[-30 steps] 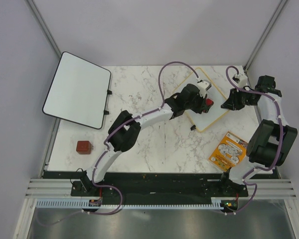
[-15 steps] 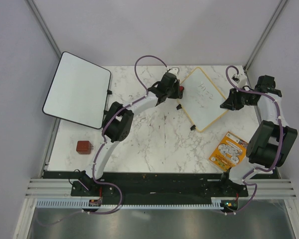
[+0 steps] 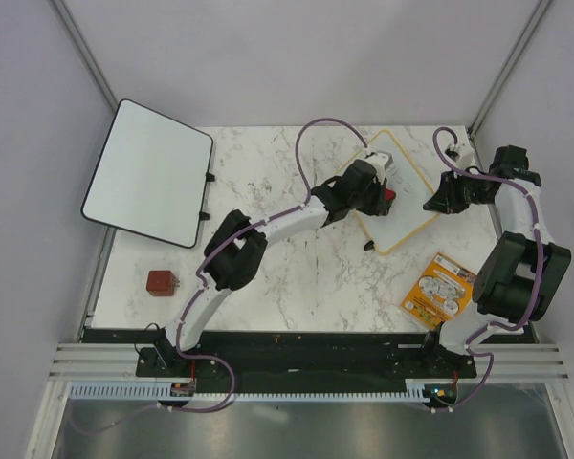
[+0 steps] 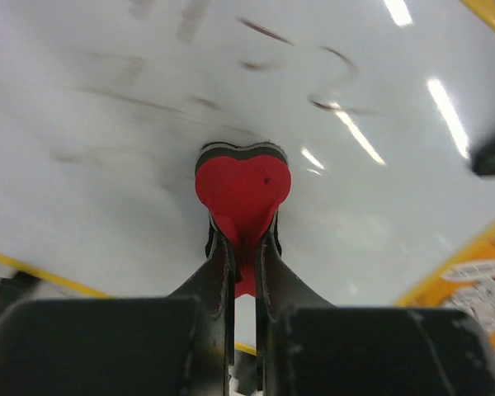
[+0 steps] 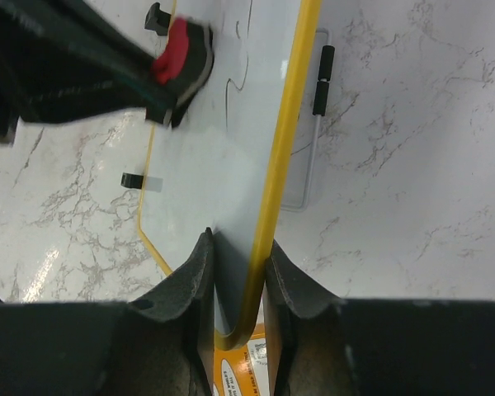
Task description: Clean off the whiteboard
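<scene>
The whiteboard (image 3: pixel 407 215) is a small rounded rectangle with a thin yellow frame, turned diagonally on the far right part of the table (image 3: pixel 297 277). Two small black clips (image 5: pixel 132 180) sit on its left edge. Its white face carries faint, smeared dark strokes of handwriting, plainest in the left wrist view, along with bright streaks of reflected light. The left gripper (image 4: pixel 243 247) has its jaws closed on the tab of a red heart-shaped eraser (image 4: pixel 242 183), whose pad presses flat against the writing surface. The right gripper (image 5: pixel 238 247) has its jaws clamped across the board's yellow frame at the right-hand edge. Just beyond that edge a thin wire handle (image 5: pixel 322 70) with a black grip lies on the table. The table is white marble with grey veining. An orange printed packet (image 3: pixel 440 292) lies near the whiteboard's near corner, a small red-brown box (image 3: pixel 161 282) sits near the left edge, and a larger black-framed board (image 3: pixel 148 172) overhangs the far left corner. Plain pale grey walls (image 3: pixel 297 57) enclose the space.
</scene>
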You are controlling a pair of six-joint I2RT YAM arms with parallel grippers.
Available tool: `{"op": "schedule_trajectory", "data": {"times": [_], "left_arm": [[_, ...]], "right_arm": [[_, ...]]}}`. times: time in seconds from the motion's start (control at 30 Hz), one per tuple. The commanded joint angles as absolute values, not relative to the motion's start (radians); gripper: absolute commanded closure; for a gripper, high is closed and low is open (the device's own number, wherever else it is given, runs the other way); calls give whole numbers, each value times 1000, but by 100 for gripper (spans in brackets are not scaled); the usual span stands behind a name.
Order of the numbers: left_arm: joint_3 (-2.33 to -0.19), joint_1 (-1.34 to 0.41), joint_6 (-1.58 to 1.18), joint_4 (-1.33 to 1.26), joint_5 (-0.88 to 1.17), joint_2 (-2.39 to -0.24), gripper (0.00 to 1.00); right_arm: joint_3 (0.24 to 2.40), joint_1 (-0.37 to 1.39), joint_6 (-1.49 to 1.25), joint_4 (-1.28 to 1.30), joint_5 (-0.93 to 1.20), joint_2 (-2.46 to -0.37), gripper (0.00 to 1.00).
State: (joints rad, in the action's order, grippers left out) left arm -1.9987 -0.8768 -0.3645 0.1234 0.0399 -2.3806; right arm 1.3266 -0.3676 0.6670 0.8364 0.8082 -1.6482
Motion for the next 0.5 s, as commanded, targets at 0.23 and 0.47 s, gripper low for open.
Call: {"op": "schedule_trajectory", "data": {"times": [0.23, 0.47], "left_arm": [[-2003, -976, -373, 139, 89, -2420, 98], [-2034, -867, -485, 106, 9, -2450, 98]], "right_arm": [[1289, -319, 805, 933, 775, -1649, 100], [1269, -321, 813, 933, 776, -1634, 100]]}}
